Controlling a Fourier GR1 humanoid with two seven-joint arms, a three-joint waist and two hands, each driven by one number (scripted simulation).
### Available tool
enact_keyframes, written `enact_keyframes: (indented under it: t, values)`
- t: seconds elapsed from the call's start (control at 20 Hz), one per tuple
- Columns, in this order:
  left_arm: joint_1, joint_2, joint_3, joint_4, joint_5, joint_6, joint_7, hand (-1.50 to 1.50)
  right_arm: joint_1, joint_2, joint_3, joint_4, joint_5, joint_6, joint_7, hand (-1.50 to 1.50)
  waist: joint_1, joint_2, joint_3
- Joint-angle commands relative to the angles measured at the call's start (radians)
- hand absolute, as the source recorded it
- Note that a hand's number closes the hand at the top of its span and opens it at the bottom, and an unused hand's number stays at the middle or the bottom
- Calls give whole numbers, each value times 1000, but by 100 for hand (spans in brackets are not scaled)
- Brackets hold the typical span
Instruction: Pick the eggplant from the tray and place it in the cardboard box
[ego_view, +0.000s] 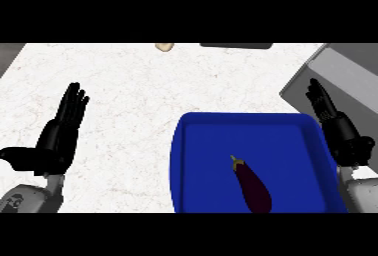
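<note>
A dark purple eggplant (253, 186) lies lengthwise in the blue tray (193, 150), its stem end pointing away from me, near the tray's front middle. My right hand (336, 129) is open with straight fingers pointing up, just past the tray's right rim and apart from the eggplant. My left hand (59, 135) is open at the left over the white counter, fingers up, far from the tray. The cardboard box shows in part at the right edge.
The grey cardboard box sits at the right edge behind my right hand. A small beige object (164, 47) lies at the counter's far edge, with a dark flat item (236, 45) beside it.
</note>
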Motion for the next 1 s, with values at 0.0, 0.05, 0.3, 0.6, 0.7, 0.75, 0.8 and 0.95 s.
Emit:
enact_keyframes:
  t: [0.0,0.05,0.3,0.6,0.7,0.75,0.8,0.95]
  values:
    - [-5,11,5,-20,-4,-30,-5,0,-48,-40,-25,-23,-38,76,12,-150,-9,10,48]
    - [-46,68,16,12,-22,-71,4,0,-79,-61,-51,-74,-109,139,35,-150,-20,10,48]
    - [-84,151,-100,-24,-126,-169,10,0,-172,-310,-51,-65,-90,390,45,-150,-23,13,48]
    - [-109,133,-88,32,-160,-242,-9,0,-142,-271,-115,95,-91,552,-265,-150,-13,16,50]
    - [-88,144,-82,14,-142,-262,-10,0,-131,-258,-48,53,17,536,-355,-150,-7,15,50]
    - [-126,141,-69,-18,-139,-239,51,0,-171,-291,-44,30,28,555,-334,-150,-6,13,50]
    - [-112,155,-46,14,-129,-270,13,0,-149,-300,-40,32,64,561,-389,-150,-9,14,49]
    - [-123,79,-91,77,-213,-223,-28,0,-191,-348,-14,29,125,606,-393,-150,-15,15,48]
